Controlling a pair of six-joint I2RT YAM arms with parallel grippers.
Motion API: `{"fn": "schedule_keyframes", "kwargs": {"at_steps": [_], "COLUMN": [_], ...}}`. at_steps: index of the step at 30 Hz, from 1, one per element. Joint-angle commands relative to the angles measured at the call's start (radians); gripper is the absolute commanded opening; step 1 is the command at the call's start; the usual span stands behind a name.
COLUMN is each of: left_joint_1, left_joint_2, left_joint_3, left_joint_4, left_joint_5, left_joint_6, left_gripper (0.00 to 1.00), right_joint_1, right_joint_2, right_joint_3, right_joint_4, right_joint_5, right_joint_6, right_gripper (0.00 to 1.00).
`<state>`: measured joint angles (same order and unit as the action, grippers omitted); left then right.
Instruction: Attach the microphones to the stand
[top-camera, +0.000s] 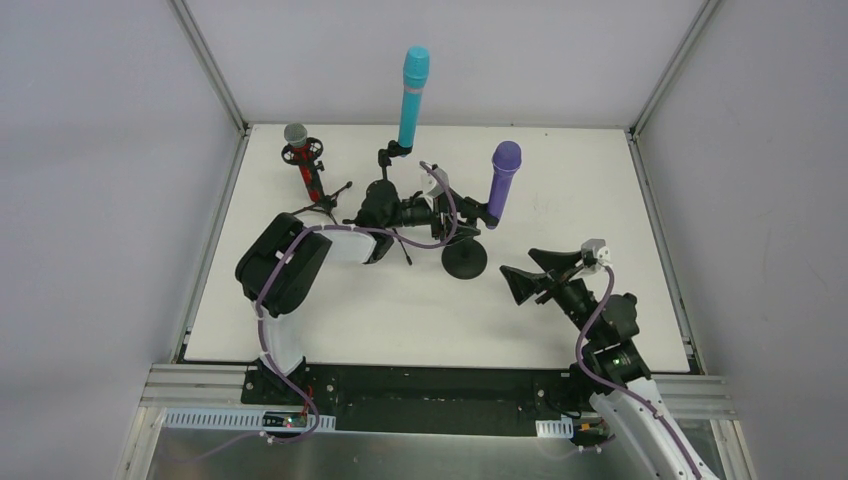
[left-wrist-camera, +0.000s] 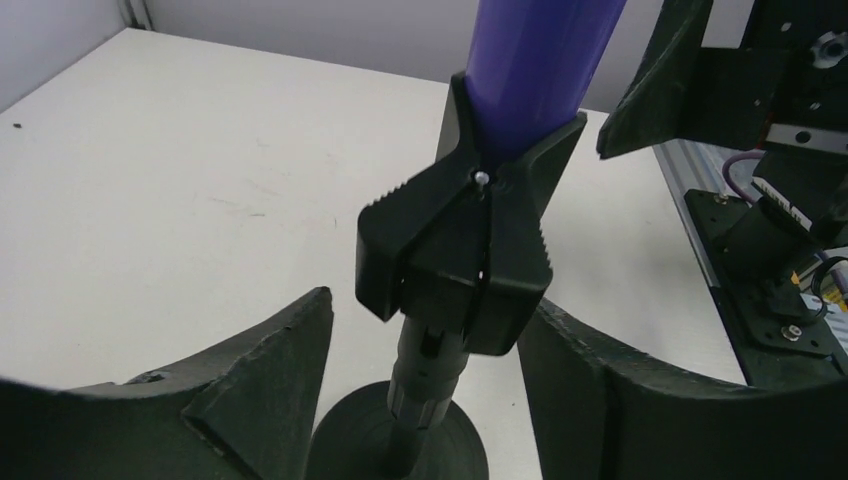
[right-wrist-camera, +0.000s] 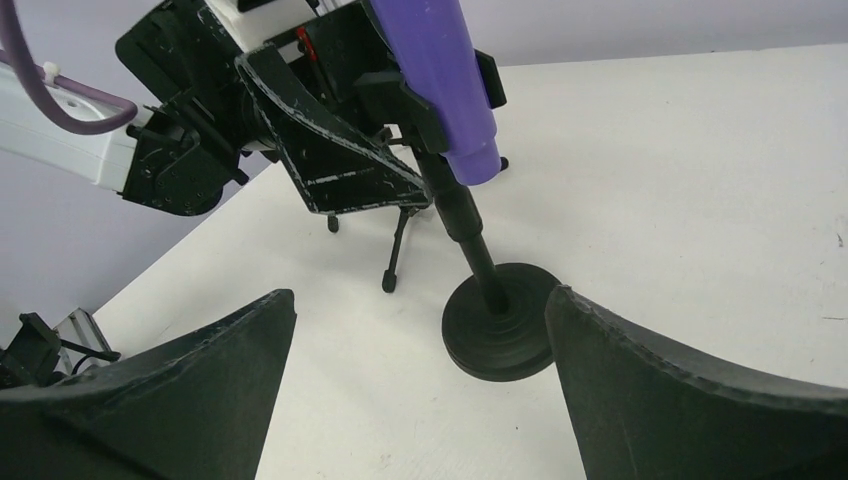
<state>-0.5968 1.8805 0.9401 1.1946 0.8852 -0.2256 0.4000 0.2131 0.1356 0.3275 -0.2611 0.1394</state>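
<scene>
Nearest, high over the white tabletop (top-camera: 620, 200): the right hand (right-wrist-camera: 420, 295), spread wide, holding nothing, pointed at the round black foot (right-wrist-camera: 500, 325) of a stand. A bit farther in, close to the right hand but not touching it: the left hand (left-wrist-camera: 425, 305), about half wide, one finger (left-wrist-camera: 270, 370) on each side of the black clip (left-wrist-camera: 455, 260) on that stand, with a gap seen on one side, so no squeeze on it. Up in that clip, tilted a little: the purple microphone (top-camera: 503, 175), thin end down. Farther back on the left: the red microphone (top-camera: 305, 165) with its grey head, leaning in a small three-legged stand (top-camera: 325, 205). Farthest back, near the far edge: the cyan microphone (top-camera: 413, 95), straight up in its own stand clip (top-camera: 392, 153).
</scene>
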Motion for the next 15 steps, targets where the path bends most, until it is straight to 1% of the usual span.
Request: {"fn": "schedule_keyframes", "kwargs": {"at_steps": [1, 3, 7, 13, 14, 15], "left_joint_1": [-0.012, -0.013, -0.015, -0.017, -0.018, -0.019], "left_joint_2": [0.012, 0.020, 0.026, 0.018, 0.015, 0.011], "left_joint_3": [0.062, 0.072, 0.076, 0.064, 0.062, 0.059], "left_joint_4": [0.104, 0.107, 0.110, 0.117, 0.119, 0.127], "left_joint_5": [0.063, 0.073, 0.106, 0.143, 0.146, 0.147], "left_joint_6": [-0.022, -0.027, -0.026, -0.029, -0.032, -0.037], "left_gripper": [0.60, 0.55, 0.31, 0.04, 0.00, 0.00], "right_joint_1": [0.005, 0.004, 0.005, 0.004, 0.004, 0.005], "right_joint_2": [0.014, 0.017, 0.025, 0.071, 0.082, 0.098], "right_joint_3": [-0.004, -0.008, -0.016, -0.027, -0.033, -0.037], "right_joint_4": [0.024, 0.024, 0.029, 0.067, 0.085, 0.101], "right_joint_5": [0.018, 0.021, 0.019, -0.005, -0.014, -0.019], "right_joint_6": [0.013, 0.013, 0.006, -0.013, -0.018, -0.022], "right_gripper": [0.99, 0.99, 0.99, 0.99, 0.99, 0.99]}}
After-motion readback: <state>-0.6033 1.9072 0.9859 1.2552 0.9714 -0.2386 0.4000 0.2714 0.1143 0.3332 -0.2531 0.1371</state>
